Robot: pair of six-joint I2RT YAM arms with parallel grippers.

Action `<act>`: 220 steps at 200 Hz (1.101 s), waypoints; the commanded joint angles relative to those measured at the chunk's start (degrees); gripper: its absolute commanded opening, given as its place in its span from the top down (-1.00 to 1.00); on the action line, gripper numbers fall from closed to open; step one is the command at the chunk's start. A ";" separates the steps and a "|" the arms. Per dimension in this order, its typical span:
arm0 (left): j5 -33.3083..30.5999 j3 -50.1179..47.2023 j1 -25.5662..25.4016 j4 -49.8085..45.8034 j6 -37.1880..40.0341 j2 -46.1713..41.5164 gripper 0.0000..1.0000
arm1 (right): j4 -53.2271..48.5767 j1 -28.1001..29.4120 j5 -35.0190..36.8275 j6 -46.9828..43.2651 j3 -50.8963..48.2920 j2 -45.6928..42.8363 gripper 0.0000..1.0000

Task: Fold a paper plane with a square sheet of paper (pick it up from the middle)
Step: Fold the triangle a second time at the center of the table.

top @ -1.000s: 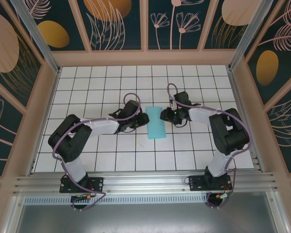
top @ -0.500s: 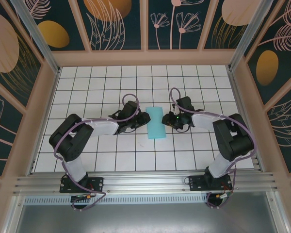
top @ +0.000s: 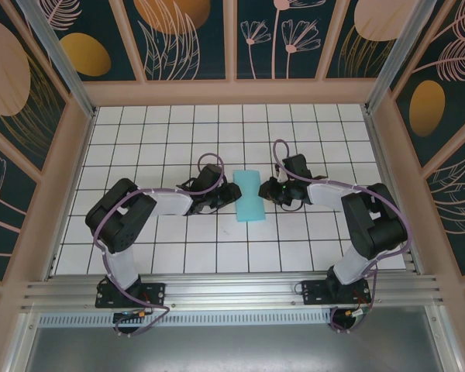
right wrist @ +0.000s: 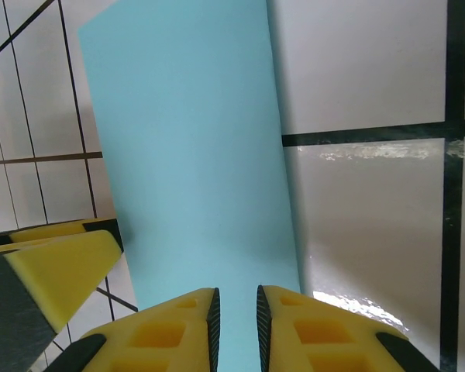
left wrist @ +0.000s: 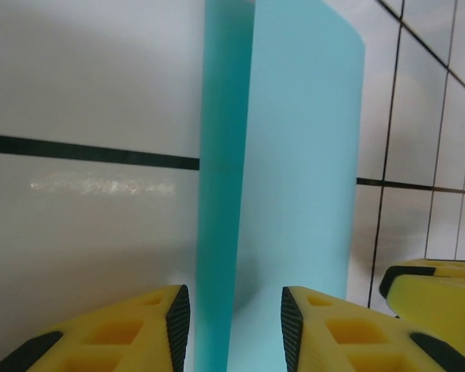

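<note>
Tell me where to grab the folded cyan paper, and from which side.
Take the square sheet of paper by a long edge at mid-length, coming low from the side. It lies flat as a narrow folded strip, leaving little to pinch from above. The left wrist view shows a shaded second layer along one edge, perhaps a lifted flap for the jaws.

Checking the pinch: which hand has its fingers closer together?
The right hand: its gap over the sheet is a thin slit; the left hand's is clearly wider.
</note>
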 commanded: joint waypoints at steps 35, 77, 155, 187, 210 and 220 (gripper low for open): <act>2.24 0.98 0.22 3.23 -1.34 1.35 0.24 | 0.67 0.52 1.01 0.52 -1.35 -0.03 0.53; 4.56 1.32 0.21 3.98 -1.32 2.34 0.25 | 1.44 0.55 0.49 0.87 -1.65 0.35 0.54; 7.51 1.50 0.24 7.20 -1.95 2.35 0.32 | 1.17 0.83 1.80 1.05 -2.02 -1.81 0.54; 7.79 1.71 0.26 7.58 -2.31 2.39 0.37 | 1.82 0.91 5.38 0.13 -4.20 -7.30 0.51; 7.68 2.05 0.29 7.50 -2.32 2.39 0.41 | 2.44 1.07 7.28 -0.74 -6.25 -10.63 0.46; 7.79 2.40 0.28 7.49 -2.31 2.54 0.45 | 2.80 1.17 8.00 -0.80 -7.22 -11.64 0.44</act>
